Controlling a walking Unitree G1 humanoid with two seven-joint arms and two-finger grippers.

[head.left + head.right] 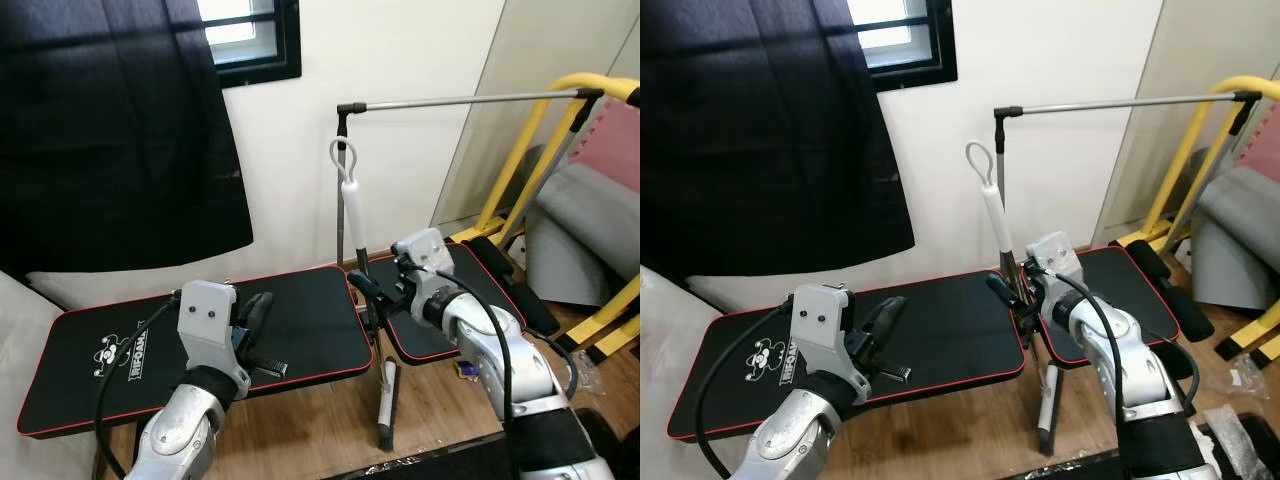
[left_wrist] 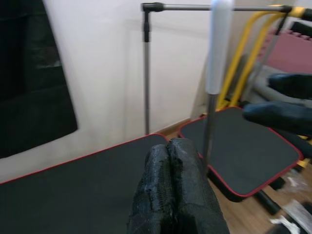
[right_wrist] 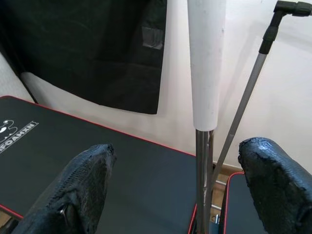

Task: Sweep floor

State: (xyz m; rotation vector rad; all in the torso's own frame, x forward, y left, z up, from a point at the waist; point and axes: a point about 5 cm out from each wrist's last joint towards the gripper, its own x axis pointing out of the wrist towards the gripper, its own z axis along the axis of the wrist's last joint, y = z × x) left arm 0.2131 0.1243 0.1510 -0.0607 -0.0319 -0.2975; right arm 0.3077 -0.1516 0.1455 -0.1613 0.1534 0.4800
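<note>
You have one broom with a thin metal pole, a white plastic grip and a loop on top. It stands upright near the white wall, in the gap between two flat black foam mats with red edges. The bigger mat lies on your left and the smaller mat on your right. The broom's dark brush head rests on the brown wood floor.

Your right gripper is wide open. Its two rough black fingers sit one on each side of the broom pole, not touching it. You can see the pole right between them in the right wrist view.

Your left gripper has its two fingers pressed together with nothing in them. It hangs over the bigger mat, apart from the broom.

Behind the broom stands one thin grey metal rack with a long bar across the top. One black cloth hangs on the wall beside a window. Yellow curved tubes and a grey cushion are on the far right.
</note>
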